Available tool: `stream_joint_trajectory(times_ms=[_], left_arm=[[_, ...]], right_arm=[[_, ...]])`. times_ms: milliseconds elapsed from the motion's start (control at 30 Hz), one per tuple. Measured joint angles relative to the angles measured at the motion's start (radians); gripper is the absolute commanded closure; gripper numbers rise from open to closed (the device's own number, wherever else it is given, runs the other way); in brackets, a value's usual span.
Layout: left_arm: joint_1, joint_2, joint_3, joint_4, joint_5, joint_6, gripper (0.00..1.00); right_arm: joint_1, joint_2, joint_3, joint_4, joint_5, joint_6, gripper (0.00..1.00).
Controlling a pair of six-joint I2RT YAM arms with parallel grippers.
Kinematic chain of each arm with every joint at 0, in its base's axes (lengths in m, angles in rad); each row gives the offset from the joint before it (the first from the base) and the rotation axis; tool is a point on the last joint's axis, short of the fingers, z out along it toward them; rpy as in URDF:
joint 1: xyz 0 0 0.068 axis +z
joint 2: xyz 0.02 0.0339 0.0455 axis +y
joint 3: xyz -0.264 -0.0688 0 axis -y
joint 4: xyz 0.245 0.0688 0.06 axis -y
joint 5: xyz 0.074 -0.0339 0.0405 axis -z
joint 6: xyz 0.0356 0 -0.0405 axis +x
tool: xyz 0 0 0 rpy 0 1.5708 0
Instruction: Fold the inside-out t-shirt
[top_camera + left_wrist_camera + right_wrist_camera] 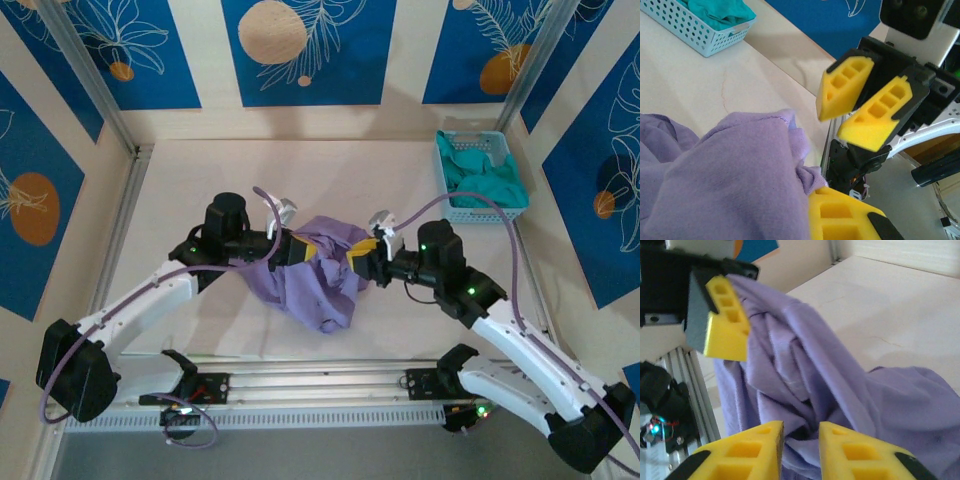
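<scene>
The t-shirt (325, 280) is bunched in a crumpled heap near the middle of the counter (300, 175), between the two claws, with one part held up off the surface. The left claw (297, 248) is closed on a fold of the purple cloth. The right claw (362, 256) is seen just beside the cloth with its jaws parted and nothing held between them.

No hem, sleeve or collar can be told apart in the heap, so a blind grab is judged the chief risk. If the right claw is closed on a thick wad or on several layers at once, the shirt would be dragged as a lump rather than spread flat. If only a thin edge is caught, the hold may be lost once the claws are drawn apart. The claws are very near each other, so a knock between them is possible. The basket (508, 212) with the teal garment (480, 180) is well apart and is not thought endangered.
</scene>
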Motion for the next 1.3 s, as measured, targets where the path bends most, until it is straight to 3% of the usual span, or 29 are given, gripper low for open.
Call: stream_joint_trajectory(times_ms=[233,500,567,667,833,967,1100,1233,1300], left_arm=[[0.000,0.000,0.000,0.000,0.003,0.000,1.00],[0.000,0.000,0.000,0.000,0.004,0.000,1.00],[0.000,0.000,0.000,0.000,0.004,0.000,1.00],[0.000,0.000,0.000,0.000,0.004,0.000,1.00],[0.000,-0.002,0.000,0.000,-0.008,0.000,1.00],[0.007,-0.003,0.000,-0.019,-0.084,0.002,1.00],[0.015,0.018,0.026,-0.073,-0.204,0.017,0.89],[0.021,0.072,0.117,-0.157,-0.375,0.029,0.54],[0.022,0.074,0.146,-0.196,-0.467,0.037,0.44]], right_arm=[[0.014,0.151,0.006,0.045,-0.020,-0.005,0.76],[0.014,0.209,0.016,0.091,-0.016,-0.002,0.70],[0.014,0.218,0.023,0.102,-0.023,-0.003,0.78],[0.014,0.235,0.034,0.122,-0.040,-0.011,0.98],[0.012,0.230,0.046,0.116,-0.068,-0.017,1.00],[-0.008,0.172,0.046,0.106,-0.134,0.002,1.00],[-0.030,0.134,0.051,0.150,-0.234,0.080,1.00],[-0.048,0.158,0.073,0.224,-0.306,0.203,1.00],[-0.056,0.181,0.087,0.262,-0.320,0.268,1.00]])
